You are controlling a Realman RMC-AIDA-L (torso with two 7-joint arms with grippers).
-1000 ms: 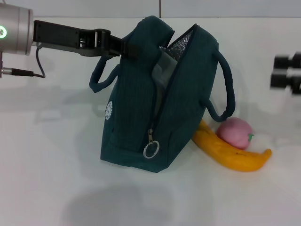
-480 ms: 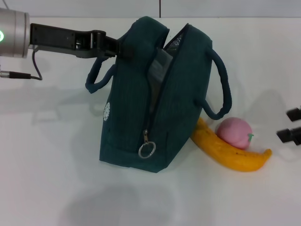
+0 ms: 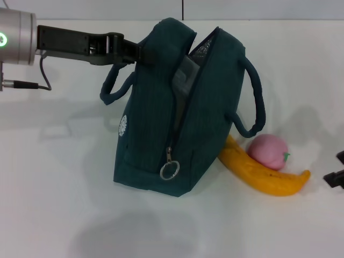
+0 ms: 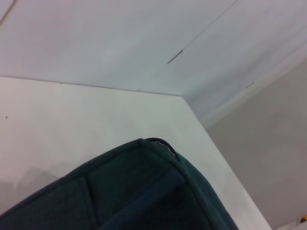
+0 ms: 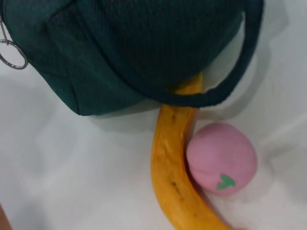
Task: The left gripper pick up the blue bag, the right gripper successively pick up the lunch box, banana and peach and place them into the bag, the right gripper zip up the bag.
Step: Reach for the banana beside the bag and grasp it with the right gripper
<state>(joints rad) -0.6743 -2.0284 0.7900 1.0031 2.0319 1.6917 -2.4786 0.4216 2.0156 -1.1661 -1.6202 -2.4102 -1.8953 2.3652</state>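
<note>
Head view, I log: left claw [image 3: 141,54] clamping dark teal fabric bag [image 3: 161,129]; right claw [image 3: 336,174] at edge, state unreadable; curved yellow banana [image 3: 263,174] touching pink peach [image 3: 267,151].

The head camera looks forward and down from mid-distance over the white tabletop [image 3: 64,204], taking in the whole dark teal fabric bag [image 3: 156,134] standing at centre, with the curved yellow banana [image 3: 263,177] and round pink peach [image 3: 267,151] to its right. The left wrist camera sits very close against the bag [image 4: 139,191], facing past its upper edge toward the pale wall [image 4: 120,38] beyond the table. The right wrist camera hovers close above, aimed down at the banana [image 5: 175,172], the peach [image 5: 221,158] and the bag's lower end [image 5: 120,52]. All three views share the bag; head and right wrist views also share both fruits.
</note>
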